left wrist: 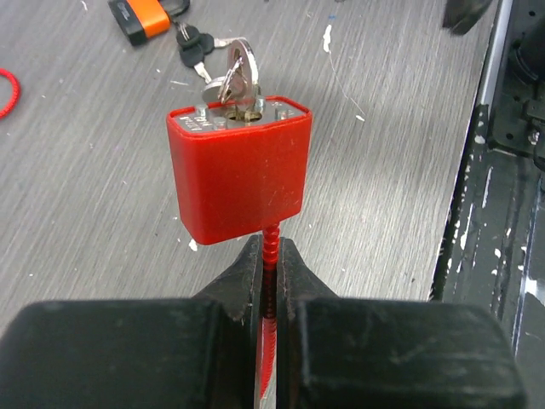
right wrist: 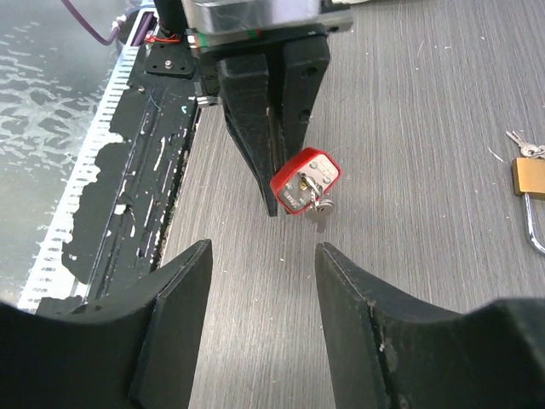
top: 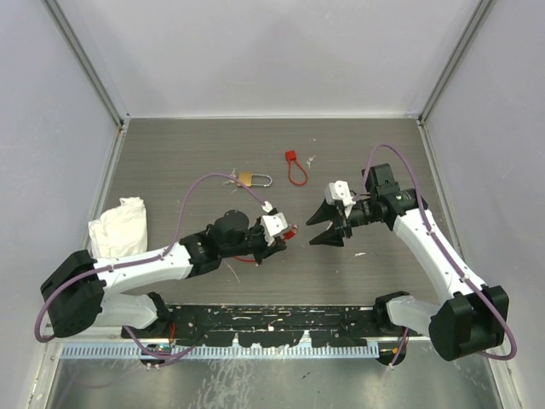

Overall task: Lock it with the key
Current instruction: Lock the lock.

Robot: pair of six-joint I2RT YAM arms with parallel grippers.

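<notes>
Your left gripper (left wrist: 271, 253) was pinched shut on the ribbed red cable (left wrist: 271, 234) beneath the red padlock (left wrist: 241, 170), holding it off the table. The key (left wrist: 234, 75), one of a small silver bunch, sat in the keyway on the padlock's metal face. Your right gripper (right wrist: 262, 251) stood open and empty, just short of it. I could not tell whether the key had been turned, so the locking probably was not yet done. Markings on the face were too small to read.

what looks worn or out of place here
The black rail along the near edge is chipped, white showing through. A crumpled white cloth lies by the left wall. The red padlock in the left tool looks intact.
</notes>
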